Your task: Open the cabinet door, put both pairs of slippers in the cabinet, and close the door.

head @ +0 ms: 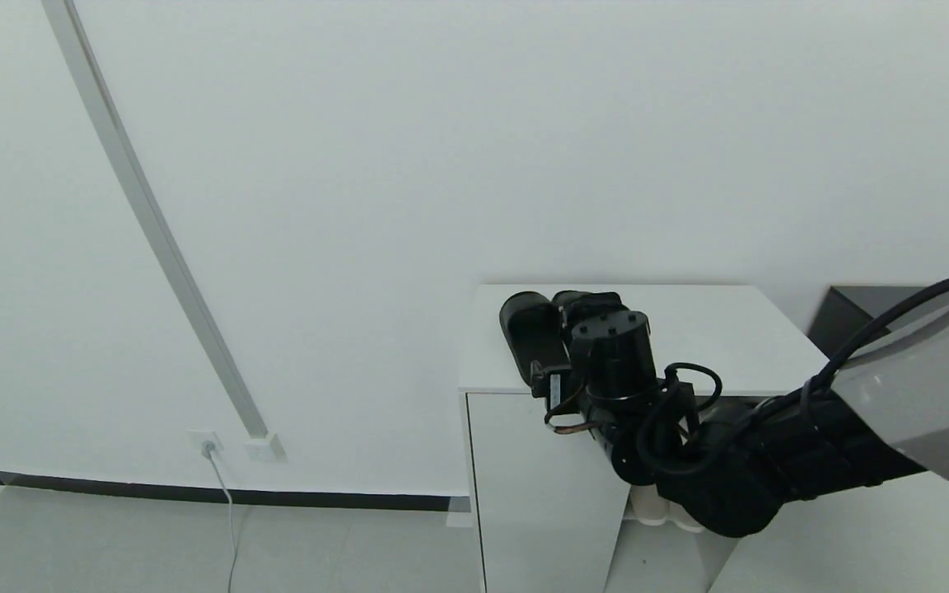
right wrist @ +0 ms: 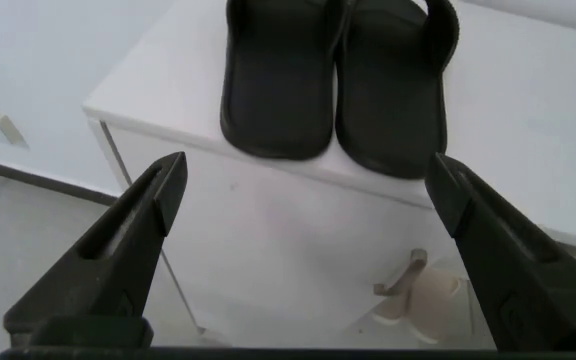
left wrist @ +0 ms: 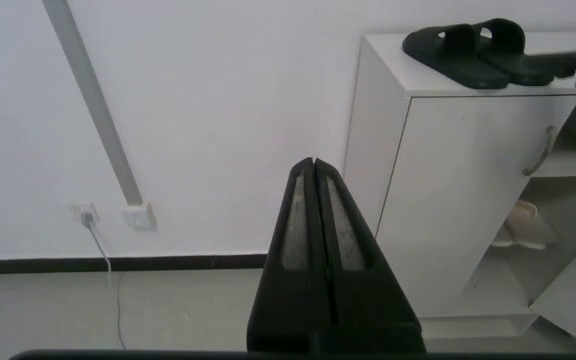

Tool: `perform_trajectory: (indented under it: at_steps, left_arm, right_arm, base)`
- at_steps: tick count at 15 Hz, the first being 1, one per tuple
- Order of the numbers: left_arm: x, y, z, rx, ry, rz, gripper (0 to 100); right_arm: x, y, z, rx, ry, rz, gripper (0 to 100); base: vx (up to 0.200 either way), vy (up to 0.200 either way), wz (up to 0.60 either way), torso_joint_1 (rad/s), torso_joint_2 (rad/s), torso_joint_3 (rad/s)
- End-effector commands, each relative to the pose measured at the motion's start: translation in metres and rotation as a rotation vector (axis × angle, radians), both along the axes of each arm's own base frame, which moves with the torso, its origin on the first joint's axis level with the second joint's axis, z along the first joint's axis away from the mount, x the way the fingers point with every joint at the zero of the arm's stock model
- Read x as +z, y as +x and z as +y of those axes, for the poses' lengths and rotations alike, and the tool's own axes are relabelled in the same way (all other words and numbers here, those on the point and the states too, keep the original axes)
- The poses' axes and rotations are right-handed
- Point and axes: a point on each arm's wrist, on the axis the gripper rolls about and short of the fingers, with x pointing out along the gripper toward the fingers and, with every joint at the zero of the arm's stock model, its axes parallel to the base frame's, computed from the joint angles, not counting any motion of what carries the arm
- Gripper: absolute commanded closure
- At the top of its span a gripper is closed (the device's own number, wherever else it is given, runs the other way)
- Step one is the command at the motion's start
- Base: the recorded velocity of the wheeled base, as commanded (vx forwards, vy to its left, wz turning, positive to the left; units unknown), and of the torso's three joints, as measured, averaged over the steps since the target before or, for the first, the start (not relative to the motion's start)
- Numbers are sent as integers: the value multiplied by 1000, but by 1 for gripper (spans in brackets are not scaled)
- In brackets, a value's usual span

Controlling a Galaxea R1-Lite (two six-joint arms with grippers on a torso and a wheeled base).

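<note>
Two black slippers point(right wrist: 273, 80) (atop one cabinet point(right wrist: 258, 240))

The slippers point(right wrist: 278, 90) are plain black and the cabinet point(head: 540, 494) white

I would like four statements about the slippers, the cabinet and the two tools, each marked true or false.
1. The black slippers lie on top of the cabinet. True.
2. The right tool is shut on a slipper. False: it is open and holds nothing.
3. The left tool is shut. True.
4. The pale slippers lie on the floor. False: they are inside the cabinet.
</note>
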Motion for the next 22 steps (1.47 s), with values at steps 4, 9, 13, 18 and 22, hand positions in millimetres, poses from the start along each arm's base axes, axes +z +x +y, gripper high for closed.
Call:
perform_trajectory:
  at_steps: [4, 9, 13, 18, 22]
  left_arm:
    - [0, 0, 0, 0, 0, 1, 100]
    - [0, 0, 0, 0, 0, 1, 100]
    - [0, 0, 0, 1, -3, 1, 100]
    - [0, 0, 0, 1, -3, 1, 100]
    - [0, 0, 0, 1, -3, 1, 100]
  right_arm:
    - [15, -1, -5, -11, 36, -21, 0]
    - [7, -5, -6, -6, 16, 0, 0]
    - [1, -7, -6, -5, 2, 13, 0]
    - [-18, 4, -1, -11, -3, 12, 0]
    - [-37, 21, -7, -10, 7, 21, 0]
  base:
    - [50, 0, 0, 2, -1, 2]
    - [200, 0, 0, -2, 2, 6]
    - [150, 0, 0, 3, 1, 2]
    - [0, 0, 0, 0, 0, 0]
    - [0, 0, 0, 0, 0, 0]
